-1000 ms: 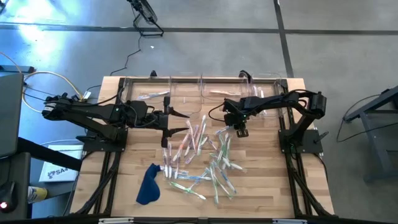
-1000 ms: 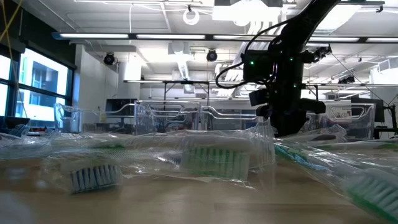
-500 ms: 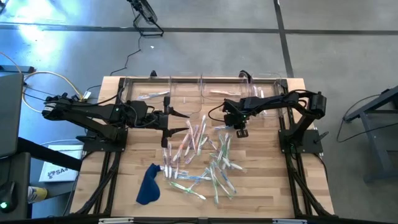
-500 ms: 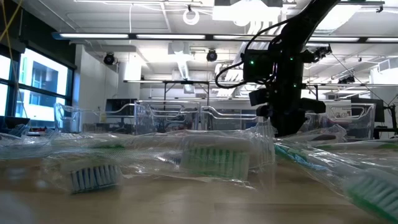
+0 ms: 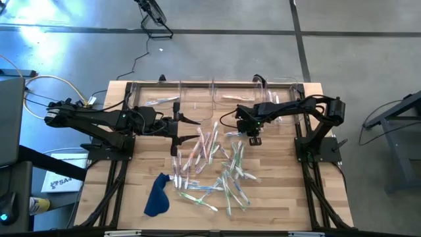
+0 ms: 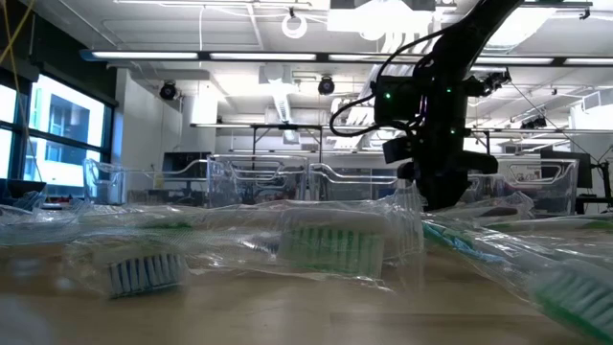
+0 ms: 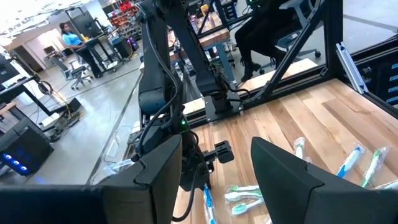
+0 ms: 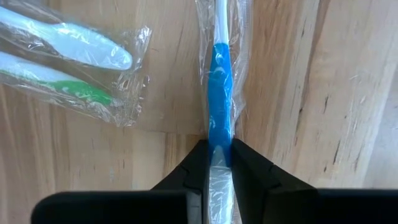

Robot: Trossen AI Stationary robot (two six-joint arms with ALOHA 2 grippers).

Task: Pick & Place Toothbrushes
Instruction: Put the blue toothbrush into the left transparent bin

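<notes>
**Right wrist view: fingers pinched on a blue toothbrush**

Right wrist view gives the clearest read: the right gripper (image 8: 216, 163) has its two dark fingers (image 8: 247, 165) pressed in on either side of a blue toothbrush (image 8: 220, 118) in a clear wrapper, taking it near one end so the rest of the handle runs straight out ahead. The narrow grip across the slim handle looks chosen because the glossy wrapper would slide under a looser hold. Whether the brush is off the wood yet cannot be told. Just beside it lie two more wrapped brushes, a white toothbrush (image 8: 68, 38) and a green toothbrush (image 8: 59, 81), sharing overlapping film.

In the high view the right gripper (image 5: 254, 137) sits at about 1 o'clock from the table's centre, at the upper edge of the pile of toothbrushes (image 5: 214, 168), which is scattered from the centre toward 6 o'clock. The clear bins (image 5: 197, 99) line the 12 o'clock edge of the table (image 5: 283, 204), a few brushes already inside, so the drop should be a short reach. A blue cloth (image 5: 156, 195) lies at about 8 o'clock.

The left gripper (image 5: 179, 128) waits at about 11 o'clock, fingers (image 7: 283, 171) spread apart and empty, kept off the pile, probably to leave the right arm room.
</notes>
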